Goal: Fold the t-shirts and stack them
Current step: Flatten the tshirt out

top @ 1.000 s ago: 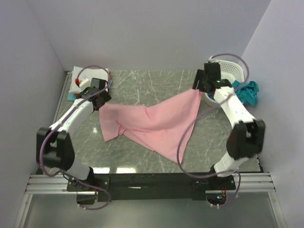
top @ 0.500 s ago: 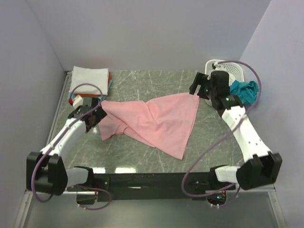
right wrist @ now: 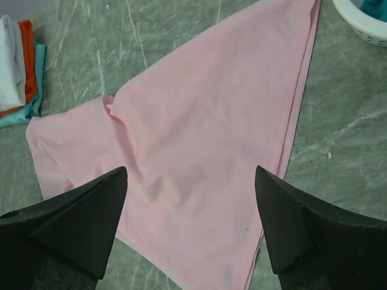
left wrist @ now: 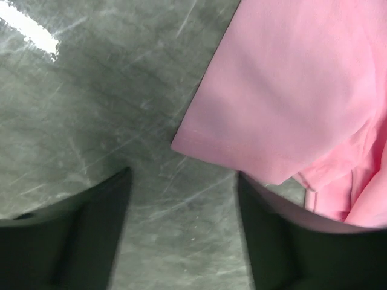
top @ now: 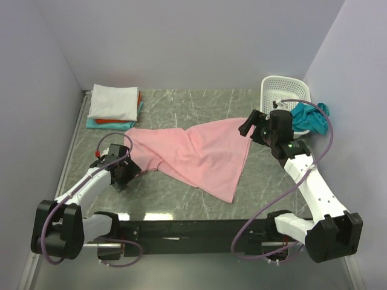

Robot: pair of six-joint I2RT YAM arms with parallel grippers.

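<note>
- Lying crumpled and partly spread on the table (top: 163,193), the pink t-shirt (top: 199,154) is held by neither arm.
- Left gripper (left wrist: 181,174): jaws spread, empty, beside a sleeve edge.
- Right gripper (right wrist: 190,172): jaws spread, empty, over the shirt's far right corner.
- Folded stack (top: 113,103), white on top, sits far left.

My top camera looks down from behind; both wrist cameras face the surface (top: 175,196) closely, all sharing the pink shirt (top: 199,154).

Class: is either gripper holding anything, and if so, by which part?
Nothing is held. The left gripper is open beside a corner of the light pink cotton t-shirt; the right gripper hangs open above the shirt.
</note>
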